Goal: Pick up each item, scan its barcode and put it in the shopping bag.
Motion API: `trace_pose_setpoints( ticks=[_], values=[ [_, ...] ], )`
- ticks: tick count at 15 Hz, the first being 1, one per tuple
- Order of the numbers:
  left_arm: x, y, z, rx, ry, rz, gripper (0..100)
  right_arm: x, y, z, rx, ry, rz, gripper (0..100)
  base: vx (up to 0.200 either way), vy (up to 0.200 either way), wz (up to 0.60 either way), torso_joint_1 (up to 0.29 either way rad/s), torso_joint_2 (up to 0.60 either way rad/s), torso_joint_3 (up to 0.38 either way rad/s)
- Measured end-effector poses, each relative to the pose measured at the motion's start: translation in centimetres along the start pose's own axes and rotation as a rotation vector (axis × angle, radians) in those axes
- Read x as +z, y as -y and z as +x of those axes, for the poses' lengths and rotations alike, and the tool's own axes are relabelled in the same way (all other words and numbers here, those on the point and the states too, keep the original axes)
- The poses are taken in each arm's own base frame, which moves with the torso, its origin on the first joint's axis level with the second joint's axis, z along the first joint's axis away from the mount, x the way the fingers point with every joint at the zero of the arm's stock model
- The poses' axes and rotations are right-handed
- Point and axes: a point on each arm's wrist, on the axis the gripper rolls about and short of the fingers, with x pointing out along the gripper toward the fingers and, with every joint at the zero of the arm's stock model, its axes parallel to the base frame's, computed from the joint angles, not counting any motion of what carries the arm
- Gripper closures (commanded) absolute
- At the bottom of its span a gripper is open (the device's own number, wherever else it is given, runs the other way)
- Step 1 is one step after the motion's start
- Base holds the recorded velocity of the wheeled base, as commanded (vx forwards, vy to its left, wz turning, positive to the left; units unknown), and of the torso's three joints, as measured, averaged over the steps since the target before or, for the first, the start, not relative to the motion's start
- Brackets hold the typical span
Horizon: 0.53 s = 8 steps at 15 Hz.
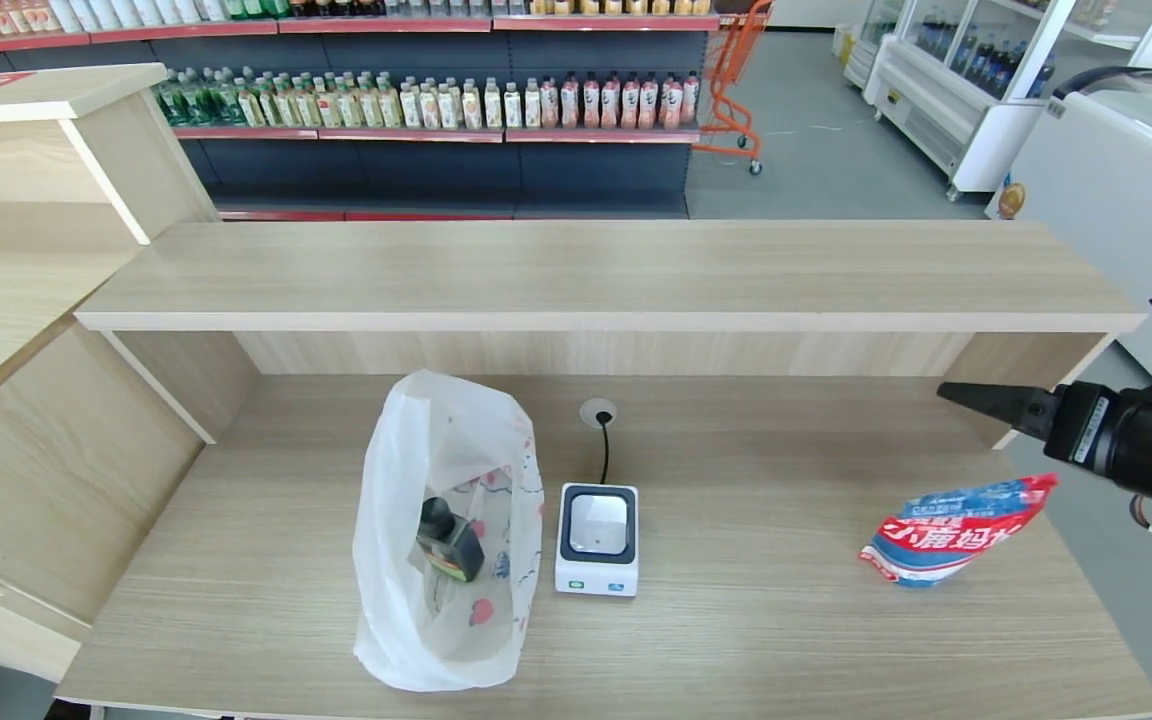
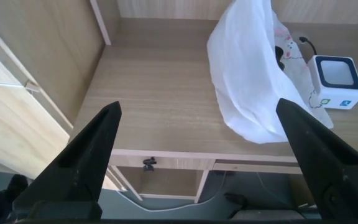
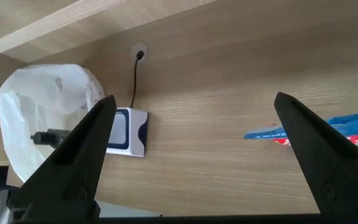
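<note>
Shopping bag (image 1: 441,440) beside scanner (image 1: 597,538) on counter (image 1: 736,640), snack packet (image 1: 956,530) right, drink shelves (image 1: 426,100) behind, both arms' jaws spread.

Bright, even light from above fills the shop. On the counter (image 1: 786,620), the shopping bag (image 1: 441,450) and scanner (image 1: 597,540) cast only faint, soft shadows. The scanner's window carries a pale sheen. In the head view, straight edges bow near the corners.

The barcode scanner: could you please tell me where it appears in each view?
Head view: scanner near the middle, just right of the shopping bag.
Left wrist view: scanner just beyond the shopping bag.
Right wrist view: scanner beside the shopping bag.
Shared landmark: the shopping bag next to it.
</note>
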Motion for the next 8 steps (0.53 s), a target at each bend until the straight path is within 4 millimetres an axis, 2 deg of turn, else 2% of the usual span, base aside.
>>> trace_pose_setpoints(
  ticks=[3,4,6,8],
  values=[
    [0.00,0.00,0.00,0.000,0.000,0.000,0,-0.22,0.16,-0.36,-0.032,-0.028,0.078,0,0.000,-0.200,0.00,0.004,0.00,-0.001],
    [0.00,0.00,0.00,0.000,0.000,0.000,0,-0.19,0.19,-0.45,-0.055,-0.023,0.099,0,-0.200,-0.200,0.00,0.007,0.00,0.002],
    [0.00,0.00,0.00,0.000,0.000,0.004,0,-0.02,0.26,-0.45,-0.116,-0.027,0.167,0,-0.200,0.000,0.00,0.010,0.00,-0.002],
    [0.00,0.00,0.00,-0.001,0.000,0.005,0,0.30,0.24,-0.48,-0.154,-0.046,0.237,0,0.000,0.000,0.00,0.000,0.00,0.000]
  ],
)
